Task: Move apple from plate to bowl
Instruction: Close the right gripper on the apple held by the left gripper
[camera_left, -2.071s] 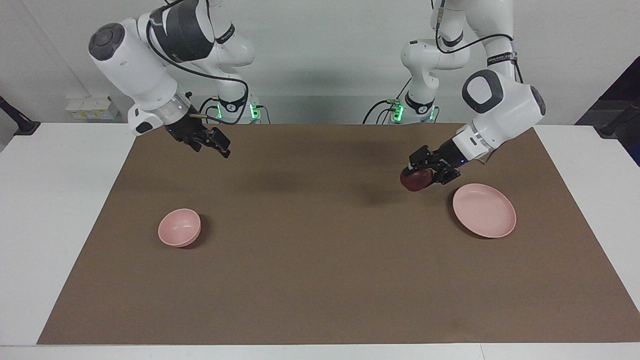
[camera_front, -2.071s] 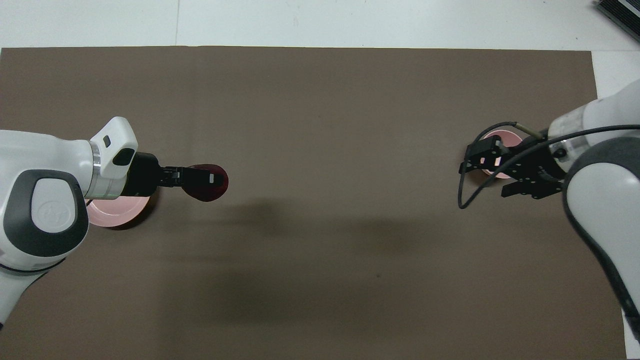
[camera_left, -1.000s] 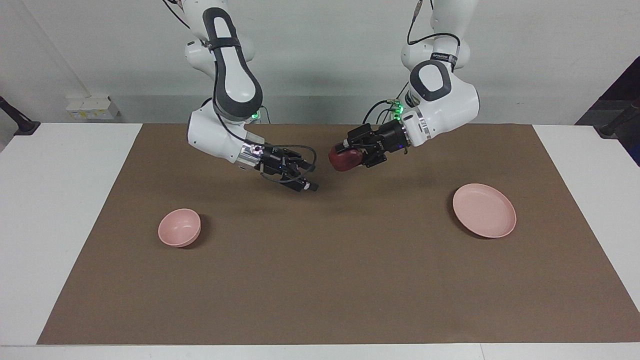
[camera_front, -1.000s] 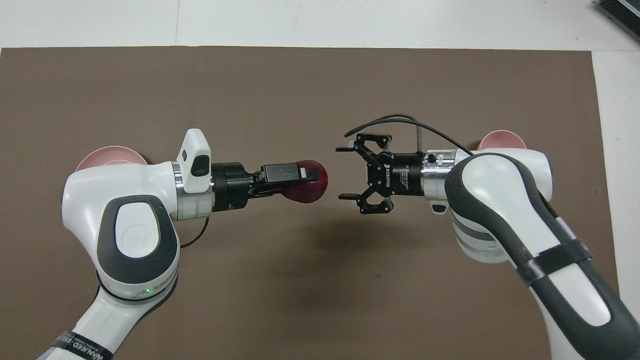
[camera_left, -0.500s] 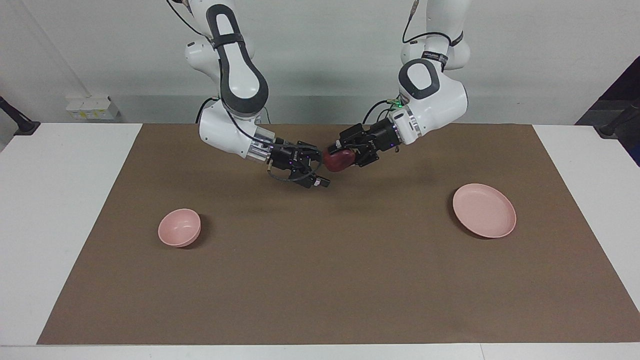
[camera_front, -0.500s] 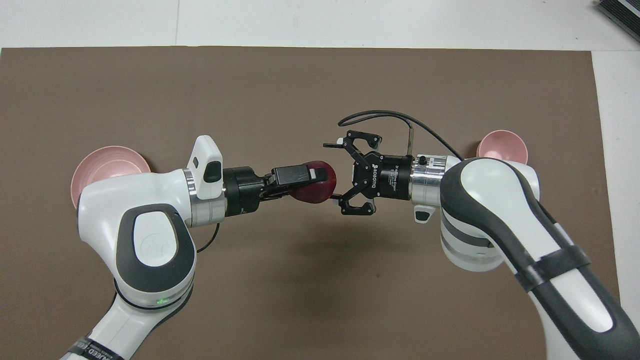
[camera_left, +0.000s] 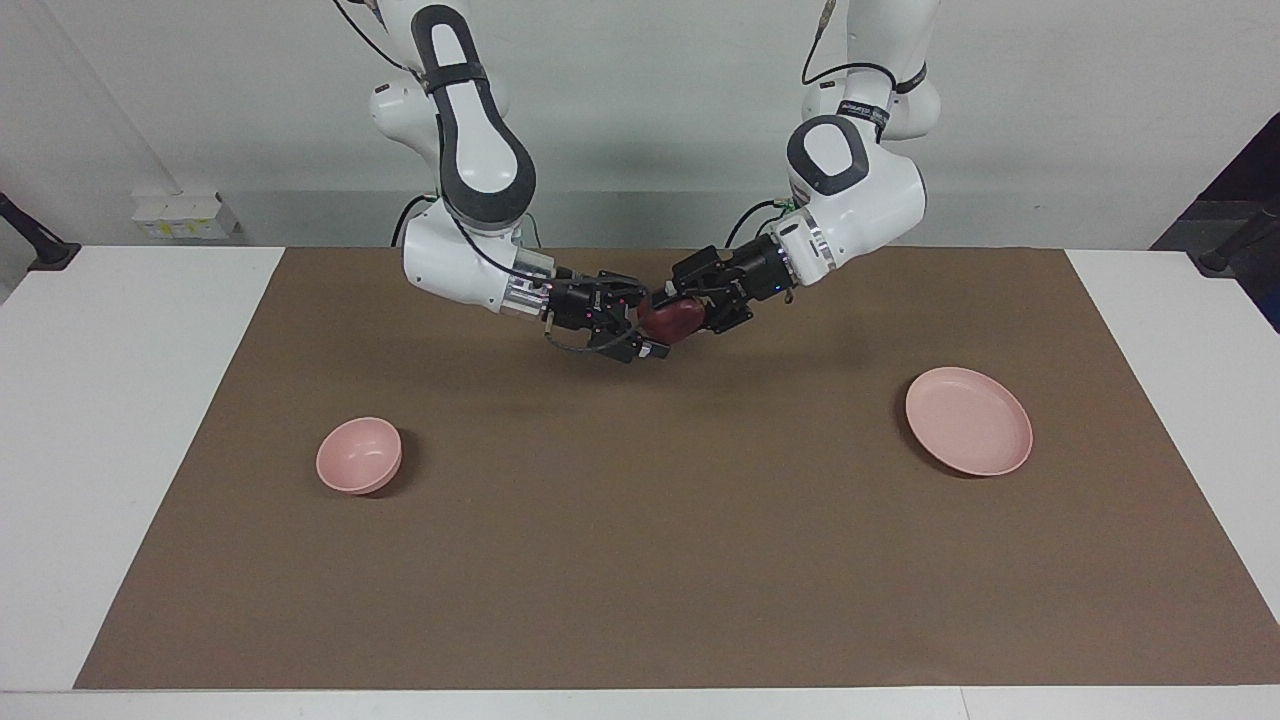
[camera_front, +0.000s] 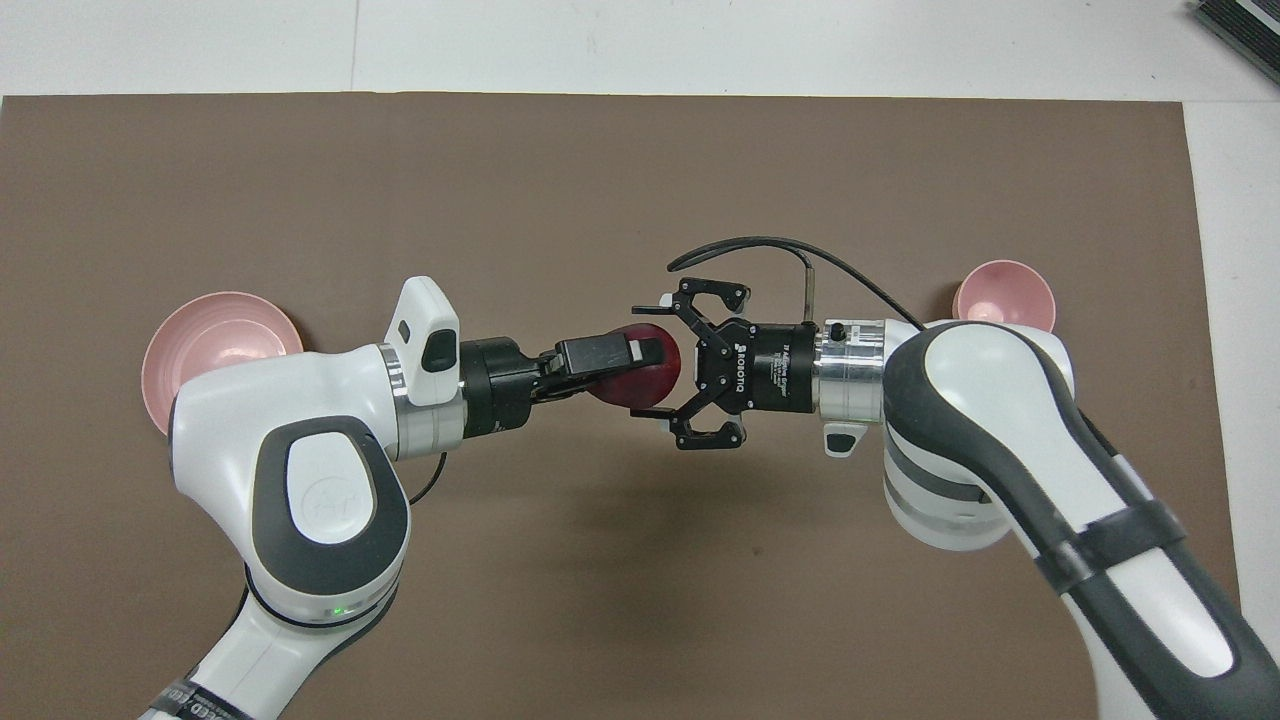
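Observation:
The dark red apple is held in the air over the middle of the brown mat. My left gripper is shut on it. My right gripper faces it, open, with one finger on each side of the apple and a small gap to it. The flat pink plate lies bare at the left arm's end, partly covered by the left arm in the overhead view. The small deep pink bowl stands at the right arm's end.
A brown mat covers most of the white table. A black cable loop arches off the right wrist. A dark object sits at the table's corner farthest from the robots, at the right arm's end.
The left gripper carried the apple from beside the plate to over the mat's middle. The right gripper swung in from its end, and its open fingers now straddle the apple.

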